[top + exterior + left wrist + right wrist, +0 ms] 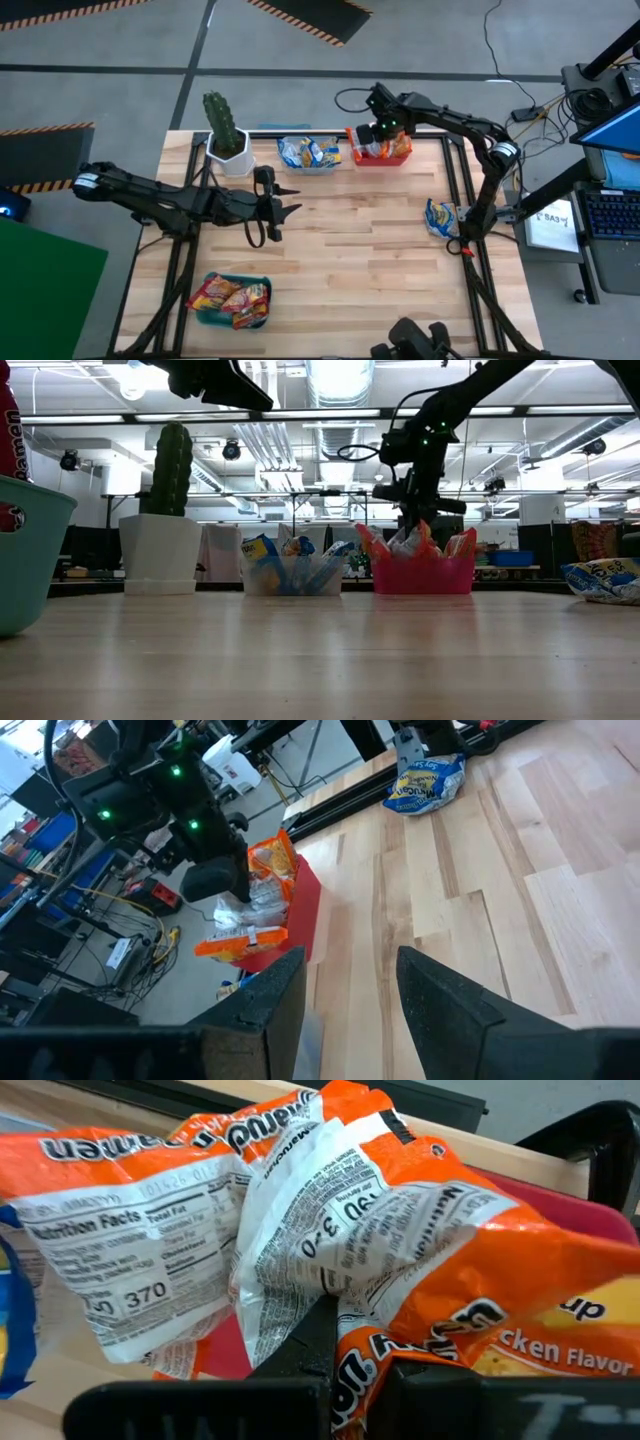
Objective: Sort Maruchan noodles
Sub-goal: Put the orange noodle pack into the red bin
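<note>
Orange packet (330, 1270): pinched in my right gripper (378, 132) over red bin (380, 157), 1 o'clock
Left gripper (285, 210): part open, empty — centre
Blue packet (440, 217): unsorted, 3 o'clock
Risk: crinkly film snags my fingers on release — drags out

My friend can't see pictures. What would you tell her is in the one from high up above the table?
From above, the right gripper is down in a red plastic bin of orange crinkly noodle packets at the wooden table's back edge. The left gripper hangs open, empty, mid-table. One blue-white noodle packet lies loose by the right edge.
</note>
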Available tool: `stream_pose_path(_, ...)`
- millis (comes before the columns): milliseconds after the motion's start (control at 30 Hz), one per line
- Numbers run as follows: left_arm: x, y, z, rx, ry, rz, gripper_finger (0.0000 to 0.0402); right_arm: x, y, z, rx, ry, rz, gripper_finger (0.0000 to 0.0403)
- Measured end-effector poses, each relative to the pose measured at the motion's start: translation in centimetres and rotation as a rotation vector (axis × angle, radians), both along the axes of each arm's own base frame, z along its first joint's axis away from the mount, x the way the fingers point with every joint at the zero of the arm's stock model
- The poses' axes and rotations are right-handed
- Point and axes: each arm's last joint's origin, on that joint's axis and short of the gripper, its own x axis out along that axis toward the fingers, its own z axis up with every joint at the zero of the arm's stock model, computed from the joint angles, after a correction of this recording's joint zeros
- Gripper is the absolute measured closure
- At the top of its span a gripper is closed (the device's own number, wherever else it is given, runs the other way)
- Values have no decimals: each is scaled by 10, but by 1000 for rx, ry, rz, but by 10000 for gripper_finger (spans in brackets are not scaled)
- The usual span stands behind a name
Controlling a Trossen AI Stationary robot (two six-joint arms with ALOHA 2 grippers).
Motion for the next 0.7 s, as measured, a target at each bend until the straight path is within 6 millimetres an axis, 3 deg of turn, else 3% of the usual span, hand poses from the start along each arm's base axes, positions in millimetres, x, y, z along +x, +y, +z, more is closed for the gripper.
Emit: stream_pose_path(700, 0, 0, 0, 0, -1, 0, 260, 0, 0, -12, -20, 0, 36, 390)
